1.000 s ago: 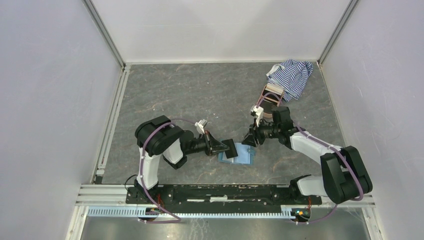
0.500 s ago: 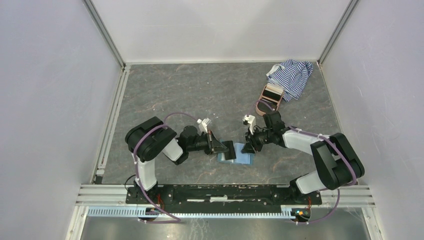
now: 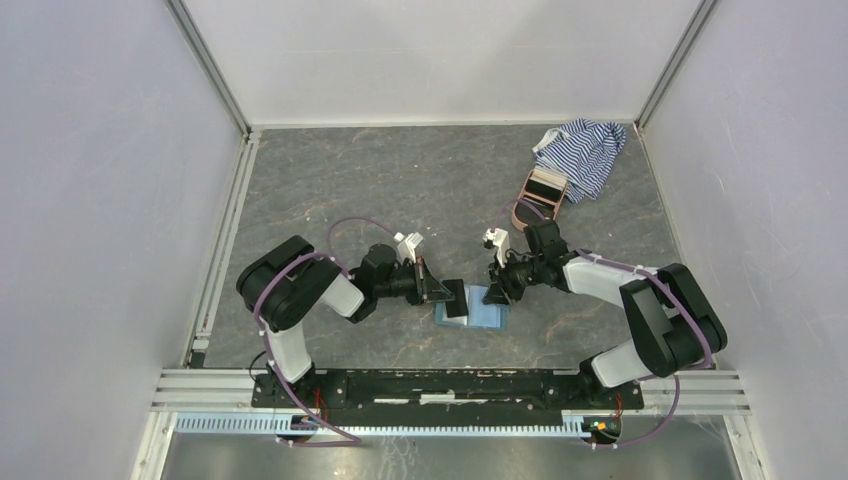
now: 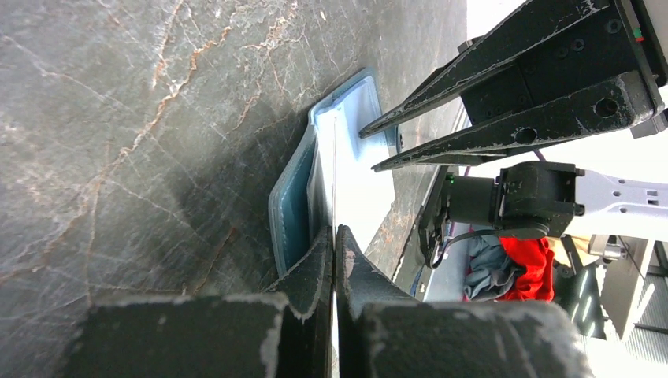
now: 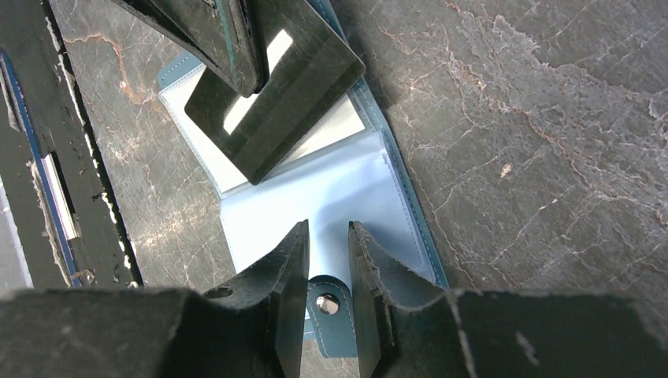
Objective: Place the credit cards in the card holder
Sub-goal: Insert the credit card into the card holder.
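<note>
The wallet [image 3: 488, 316] lies open on the table [image 3: 400, 180] toward 6 o'clock, unmoved. The left gripper [image 4: 335, 236] is clamped on a dark grey card [image 5: 276, 102] over the wallet's 9 o'clock end, as before. The right gripper [image 5: 328, 227] has come down from 1 o'clock. Its jaws are narrower than a second ago and slightly apart, with the tips on the pale inner page.

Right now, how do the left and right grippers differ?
Left gripper: jaws shut on a dark grey card. Right gripper: jaws apart, apparently gripping nothing. Left holds its card tilted over one end of the open card holder; right hangs over the other end, by the snap tab. Both point at the holder.
</note>
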Robot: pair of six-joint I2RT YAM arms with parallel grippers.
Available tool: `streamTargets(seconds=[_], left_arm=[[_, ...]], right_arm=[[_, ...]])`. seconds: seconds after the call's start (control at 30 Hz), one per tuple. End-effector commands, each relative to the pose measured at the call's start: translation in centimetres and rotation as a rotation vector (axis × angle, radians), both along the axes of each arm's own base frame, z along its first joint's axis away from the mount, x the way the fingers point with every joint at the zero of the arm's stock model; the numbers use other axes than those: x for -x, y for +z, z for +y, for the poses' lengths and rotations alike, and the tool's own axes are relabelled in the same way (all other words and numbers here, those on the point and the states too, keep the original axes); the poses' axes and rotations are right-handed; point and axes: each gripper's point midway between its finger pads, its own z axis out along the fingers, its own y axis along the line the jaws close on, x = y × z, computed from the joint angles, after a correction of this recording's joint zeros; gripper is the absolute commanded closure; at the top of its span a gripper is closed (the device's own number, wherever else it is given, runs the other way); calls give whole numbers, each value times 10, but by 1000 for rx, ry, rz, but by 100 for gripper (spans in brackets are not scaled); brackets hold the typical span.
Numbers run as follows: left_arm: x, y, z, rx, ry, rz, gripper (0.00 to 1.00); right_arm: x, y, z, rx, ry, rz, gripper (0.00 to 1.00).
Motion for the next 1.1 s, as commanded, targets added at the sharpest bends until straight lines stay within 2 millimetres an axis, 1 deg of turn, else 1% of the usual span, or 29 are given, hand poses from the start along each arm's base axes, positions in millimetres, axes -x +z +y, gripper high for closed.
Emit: streamTargets(seconds=[0.0,0.2,0.47,0.53,0.67,0.93,1.07], left_arm=[[-4,6,1,-10,-34,-72,98],[0,8,-2,23,-51,-58,98],[2,29,-5,107,-45,-61,98],[1,32,-6,120,-40,-58,98],[-1,25,-6,112,-31,-50,98],[0,6,-4,71,-20,-22,98],[-2,5,-6,72,-21,-20,98]], right_arm=[[-9,-1,0,23,7,-27,69],[-8,-1,0,22,8,-25,69],[-7,-3,0,28,12,-16,68],[-8,-3,0,26,11,-17,68],[-7,-3,0,27,13,-15,68],[-7,-4,0,28,13,-12,68],[-7,-3,0,27,14,-13,68]])
